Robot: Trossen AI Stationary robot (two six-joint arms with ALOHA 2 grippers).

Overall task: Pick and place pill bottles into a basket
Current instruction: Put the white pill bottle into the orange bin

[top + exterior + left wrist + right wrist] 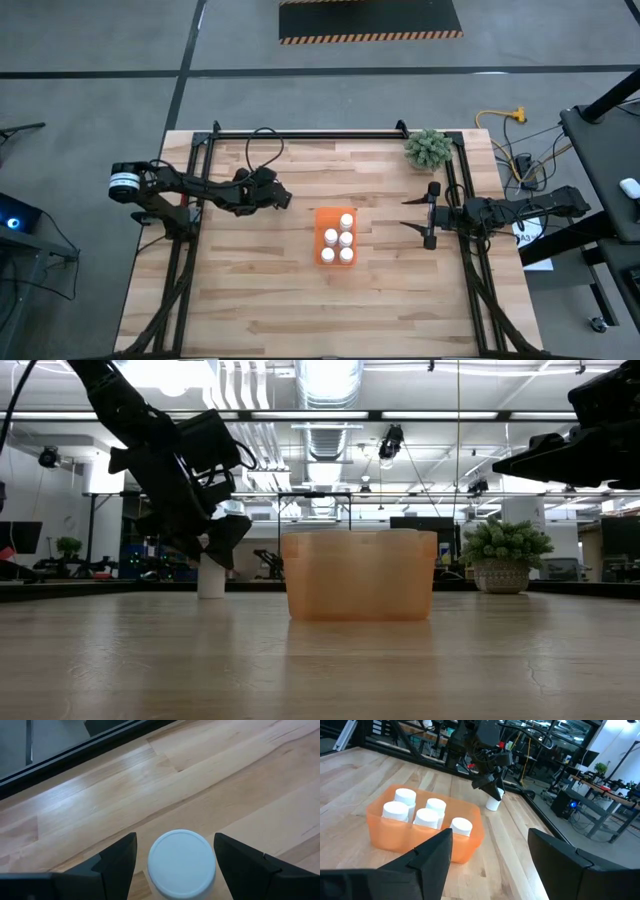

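Observation:
The orange basket (319,228) stands mid-table and holds several white pill bottles (347,238); it also shows in the low view (360,575) and the right wrist view (465,842). One more white bottle (181,862) stands upright on the table left of the basket and shows in the low view (211,575). My left gripper (175,835) is open above it, one finger on each side of its cap; I cannot tell whether a finger touches it. In the high view the left gripper (286,199) hides this bottle. My right gripper (420,222) is open and empty, right of the basket.
A green potted plant (428,148) stands at the table's far right corner. Black frame rails (300,134) run along the far edge and down both sides of the table. Bare wood lies between the basket and the near edge.

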